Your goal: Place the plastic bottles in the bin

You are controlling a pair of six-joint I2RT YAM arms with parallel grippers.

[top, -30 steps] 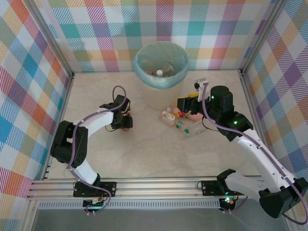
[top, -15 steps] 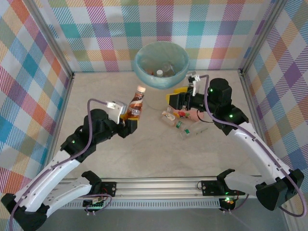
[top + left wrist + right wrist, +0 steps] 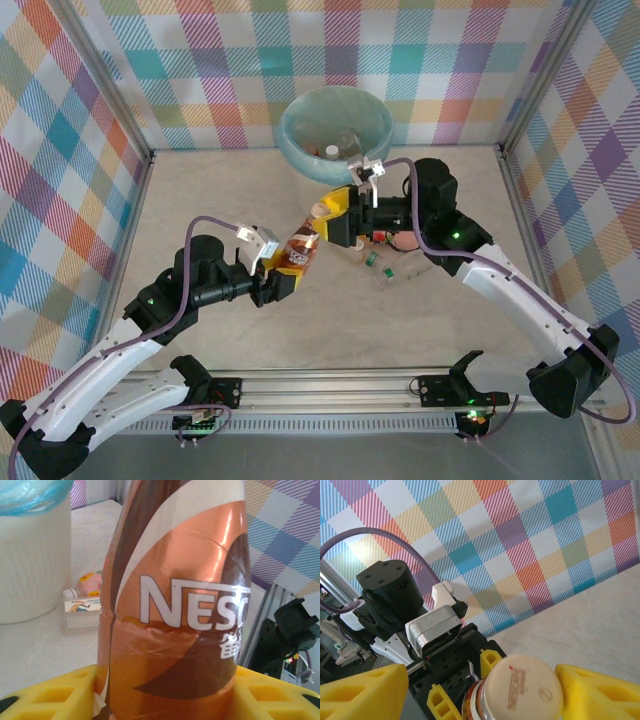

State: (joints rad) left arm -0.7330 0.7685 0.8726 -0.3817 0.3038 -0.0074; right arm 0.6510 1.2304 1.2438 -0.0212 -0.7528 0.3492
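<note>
**Brown bottle held mid-air between both claws, short of the bin**

- Left gripper is clamped on the lower body of the brown bottle. The bottle is tilted with its cap pointing up toward the right arm, off the table
- Right gripper has its jaws apart, straddling the cap. In the right wrist view there's a clear gap on one side, and the other finger sits just beside the cap
- Bin sits at the back wall, beyond the bottle and slightly right of it, with a few bottles already inside
- Room: the left half of the table is bare, and plaid walls close off three sides
- In the way: loose bottles lie under the right arm, just right of the held bottle and in front of the bin, including a pink one
</note>
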